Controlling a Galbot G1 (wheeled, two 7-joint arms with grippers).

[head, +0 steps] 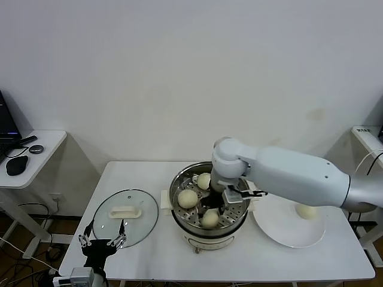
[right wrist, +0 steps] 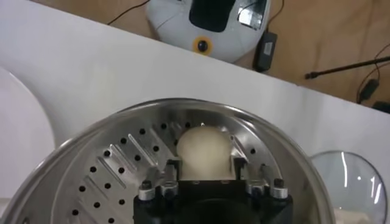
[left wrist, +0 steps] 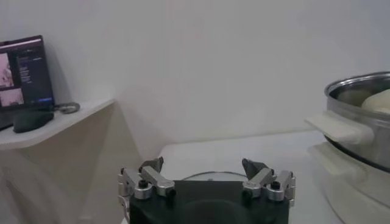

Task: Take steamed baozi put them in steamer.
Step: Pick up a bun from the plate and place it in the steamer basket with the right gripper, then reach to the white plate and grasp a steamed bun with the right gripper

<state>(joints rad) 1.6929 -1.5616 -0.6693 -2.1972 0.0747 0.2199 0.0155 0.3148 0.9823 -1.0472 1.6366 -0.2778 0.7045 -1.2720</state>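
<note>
Head view: the right gripper (head: 230,200) reaches down inside the steamer (head: 179,182), which serves as the landmark. Three buns lie on its perforated tray: one at the far side (head: 204,180), one at the left side (head: 187,198), and one at the near side (head: 210,219). The fourth bun (head: 307,210) rests on the white plate (head: 281,233) to the right of the steamer, on the same side as the right arm. From the wrist camera, a bun (right wrist: 204,151) sits between the right gripper's fingers (right wrist: 172,171), resting on the tray (right wrist: 116,170); the jaws flank it closely, and whether they are pressing or parting cannot be told. The bun is round, so no long axis governs the approach. Judged from this layout, the right arm is nearer the remaining bun. The left gripper (head: 103,233) hangs idle over the glass lid (head: 125,224), left of the steamer, jaws spread wide and holding nothing.
</note>
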